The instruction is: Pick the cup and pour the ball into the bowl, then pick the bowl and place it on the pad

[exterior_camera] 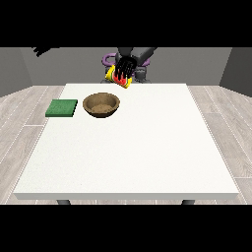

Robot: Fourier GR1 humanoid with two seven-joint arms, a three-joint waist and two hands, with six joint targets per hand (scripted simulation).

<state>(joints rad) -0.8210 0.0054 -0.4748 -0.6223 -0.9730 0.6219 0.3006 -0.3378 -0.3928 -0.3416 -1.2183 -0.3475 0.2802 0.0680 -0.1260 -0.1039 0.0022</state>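
A black robot hand (pixel 124 66) grips a yellow cup with a red picture on its outside, its fingers curled over the cup's upper side, above the far edge of the large white table (pixel 147 147). The cup is tilted, its side with the red picture turned toward the camera. It hangs just beyond and slightly right of the round brown wooden bowl (pixel 101 105), which sits on the table's far-left part. A flat green square pad (pixel 62 108) lies just left of the bowl, near the table's left edge, apart from it.

By the look of it, the pouring step is in hand: the cup is lifted and tipped, but it does not yet appear to be over the bowl. The next move likely calls for bringing the cup's mouth nearer and left, over the bowl's hollow, so the ball falls inside rather than onto the table. The bowl's lift to the pad comes after.

The ball cannot be made out, either in the cup or in the bowl. A second dark hand (pixel 43 49) shows at the view's upper left, far from the table; its fingers are too small to read. The robot's body is largely hidden behind the raised hand and cup.
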